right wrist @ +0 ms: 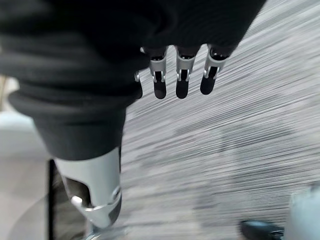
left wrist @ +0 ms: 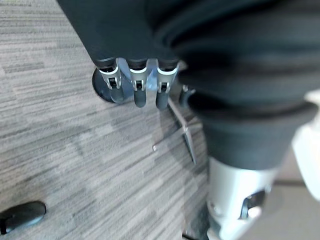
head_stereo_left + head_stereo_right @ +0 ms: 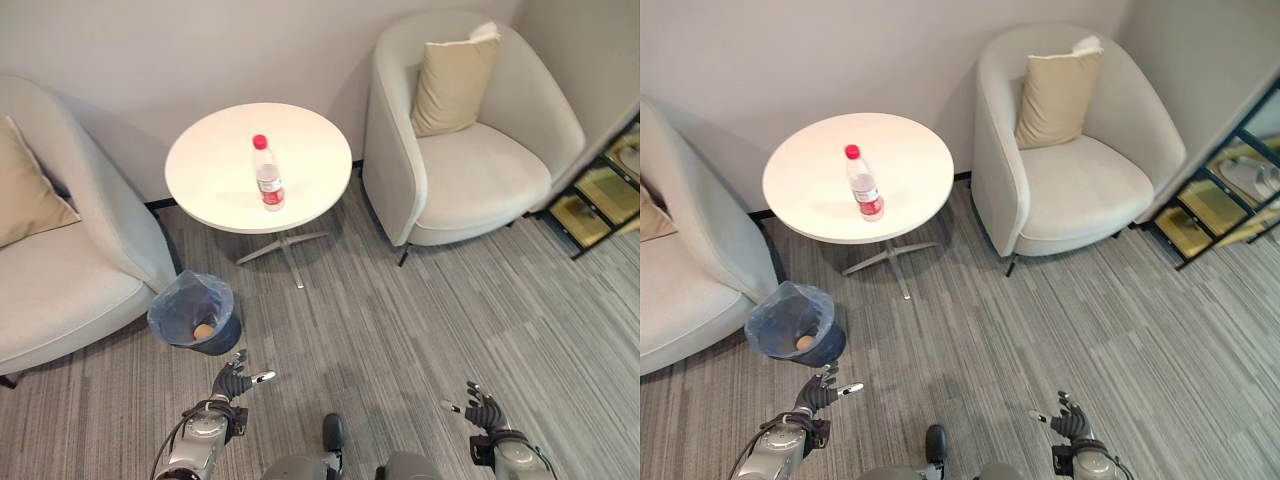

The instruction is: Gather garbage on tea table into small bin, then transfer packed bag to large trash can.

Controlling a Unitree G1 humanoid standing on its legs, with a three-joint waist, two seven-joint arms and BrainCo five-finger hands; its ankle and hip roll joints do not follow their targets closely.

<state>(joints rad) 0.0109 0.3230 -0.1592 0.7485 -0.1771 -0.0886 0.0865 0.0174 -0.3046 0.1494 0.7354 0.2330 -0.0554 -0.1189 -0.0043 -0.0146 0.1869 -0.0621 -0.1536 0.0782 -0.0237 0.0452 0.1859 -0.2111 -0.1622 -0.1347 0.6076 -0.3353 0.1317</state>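
Plastic bottle (image 3: 267, 173) upright on tabletop (image 3: 210, 175), well beyond both robot hands. Left robot hand (image 3: 232, 381), right robot hand (image 3: 485, 409): fingers loosely spread, empty. Likely light, slick; grasp mid-body.

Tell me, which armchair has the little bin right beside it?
The armchair on the robot's left; the small bin stands at its front corner. The other armchair sits across the tea table.
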